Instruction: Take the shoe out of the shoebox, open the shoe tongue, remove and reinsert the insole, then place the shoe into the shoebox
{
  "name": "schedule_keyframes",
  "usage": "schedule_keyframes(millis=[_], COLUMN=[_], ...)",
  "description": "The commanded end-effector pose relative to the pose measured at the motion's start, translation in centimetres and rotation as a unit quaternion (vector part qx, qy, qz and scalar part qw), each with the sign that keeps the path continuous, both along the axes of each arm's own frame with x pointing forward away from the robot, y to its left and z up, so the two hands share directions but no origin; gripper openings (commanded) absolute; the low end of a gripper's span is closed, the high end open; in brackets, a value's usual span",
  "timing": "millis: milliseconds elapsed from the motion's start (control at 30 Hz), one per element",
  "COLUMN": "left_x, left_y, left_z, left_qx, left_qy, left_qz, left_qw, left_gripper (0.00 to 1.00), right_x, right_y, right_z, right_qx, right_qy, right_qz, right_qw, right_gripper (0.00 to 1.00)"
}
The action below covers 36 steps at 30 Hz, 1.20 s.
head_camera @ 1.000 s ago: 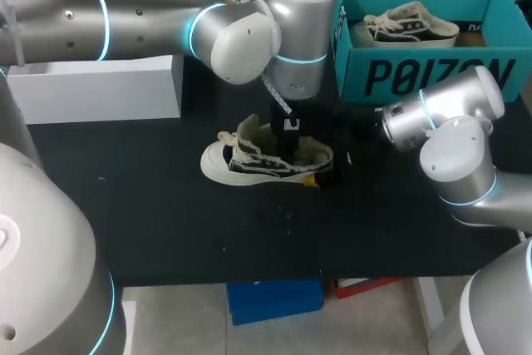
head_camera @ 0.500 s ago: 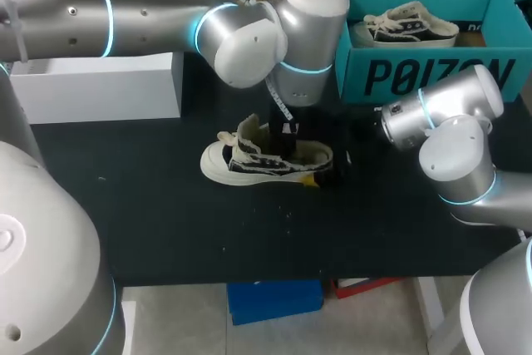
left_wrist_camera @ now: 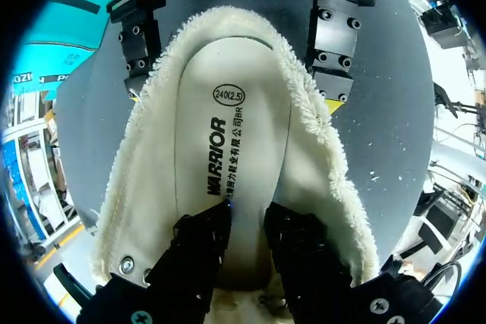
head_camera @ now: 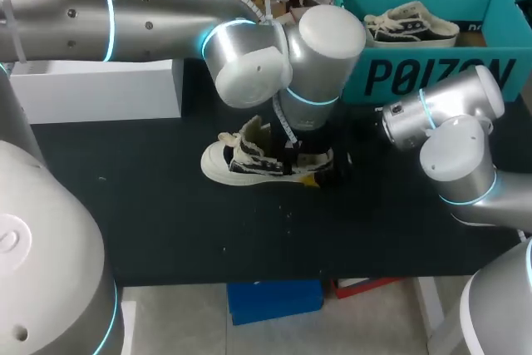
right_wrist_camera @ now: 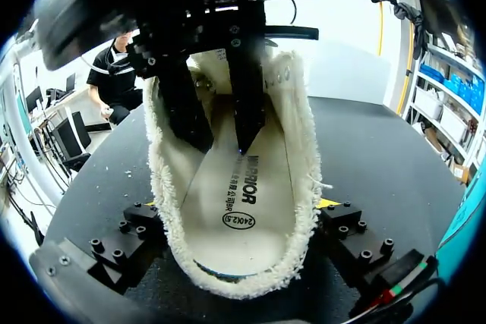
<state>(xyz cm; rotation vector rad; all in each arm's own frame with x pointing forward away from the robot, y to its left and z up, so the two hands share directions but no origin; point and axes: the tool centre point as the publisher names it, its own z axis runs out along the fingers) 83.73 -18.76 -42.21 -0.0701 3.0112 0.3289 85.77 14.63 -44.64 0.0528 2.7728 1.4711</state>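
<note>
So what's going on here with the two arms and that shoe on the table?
The shoe lies on the black table, out of the teal shoebox. The right gripper is clamped on its fleece-lined heel from both sides, steadying it. The left gripper is down inside the shoe's opening, fingers slightly apart, tips on the insole, which lies flat in place. A second shoe sits in the shoebox.
</note>
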Motion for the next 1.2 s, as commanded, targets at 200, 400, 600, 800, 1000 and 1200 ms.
schedule_keyframes(millis=[200,400,600,800,1000,1200], left_x=[1.5,2.9,4.3,5.6,6.2,6.5], left_y=[1.5,2.3,3.3,4.1,4.5,4.4], left_z=[-6.9,-7.1,-6.5,-5.8,-5.0,-4.4], left_qx=[0.024,0.037,0.046,0.044,0.020,0.004], left_qy=[-0.061,-0.096,-0.141,-0.177,-0.207,-0.221], left_qz=[-0.001,0.005,0.015,0.023,0.034,0.037], left_qw=[0.998,0.995,0.989,0.983,0.978,0.975], left_gripper=[0.30,0.33,0.33,0.35,0.34,0.34], right_x=[0.2,0.2,0.2,0.2,0.2,0.2], right_y=[0.2,0.2,0.2,0.2,0.2,0.2], right_z=[0.1,0.1,0.1,0.1,0.1,0.1], right_qx=[-0.005,-0.005,-0.005,-0.005,-0.005,-0.005], right_qy=[0.001,0.001,0.001,0.001,0.001,0.001], right_qz=[0.000,0.000,0.000,0.000,0.000,0.000], right_qw=[1.000,1.000,1.000,1.000,1.000,1.000], right_gripper=[0.00,0.00,0.00,0.00,0.00,0.00])
